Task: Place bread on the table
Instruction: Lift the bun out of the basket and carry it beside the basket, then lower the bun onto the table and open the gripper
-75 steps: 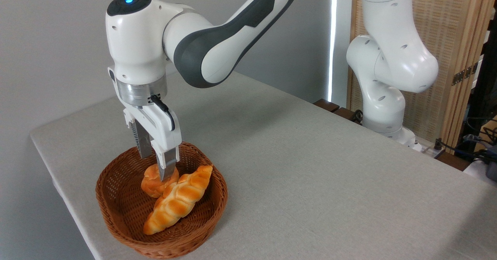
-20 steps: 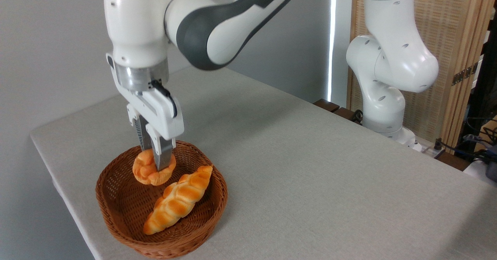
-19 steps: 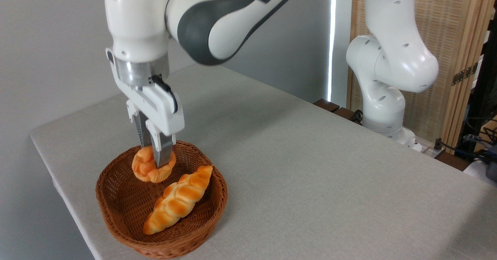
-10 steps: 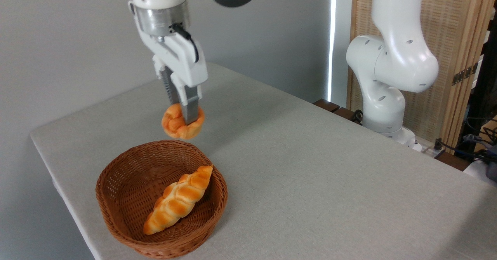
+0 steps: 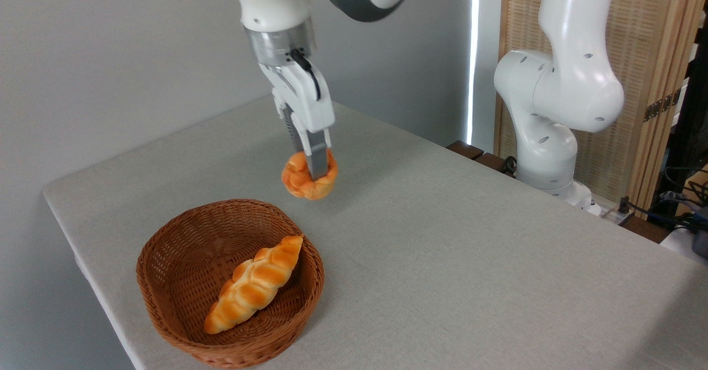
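Grey-beige cloth-covered counter lies bare right of the brown woven wicker basket. White pincer clamps the small round golden-orange bun in mid-air, beyond the basket's far rim.

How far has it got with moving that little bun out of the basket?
Done: the bread is out of the basket, where only the braided loaf remains. In hand: the gripper holds the bread in the air above the table. Left: lowering it onto the cloth and letting go.
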`<state>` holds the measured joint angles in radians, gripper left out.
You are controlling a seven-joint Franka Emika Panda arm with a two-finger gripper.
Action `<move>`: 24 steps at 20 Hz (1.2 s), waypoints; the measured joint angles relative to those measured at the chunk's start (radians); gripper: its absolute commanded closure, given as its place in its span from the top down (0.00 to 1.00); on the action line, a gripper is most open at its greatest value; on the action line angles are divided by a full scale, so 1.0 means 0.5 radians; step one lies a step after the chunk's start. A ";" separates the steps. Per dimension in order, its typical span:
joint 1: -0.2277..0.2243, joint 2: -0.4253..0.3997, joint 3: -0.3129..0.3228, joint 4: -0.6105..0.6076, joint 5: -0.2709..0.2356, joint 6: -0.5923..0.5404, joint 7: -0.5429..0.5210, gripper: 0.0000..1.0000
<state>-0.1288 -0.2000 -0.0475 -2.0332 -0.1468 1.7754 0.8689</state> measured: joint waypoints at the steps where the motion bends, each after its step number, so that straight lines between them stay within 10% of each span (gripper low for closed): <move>1: -0.002 -0.025 0.000 -0.054 0.024 0.034 0.012 0.49; 4: -0.060 -0.050 0.000 -0.170 0.086 0.116 0.029 0.82; 24: -0.165 -0.029 -0.006 -0.274 0.184 0.187 0.025 1.00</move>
<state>-0.2114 -0.2143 -0.0504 -2.1702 -0.0547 1.8689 0.8814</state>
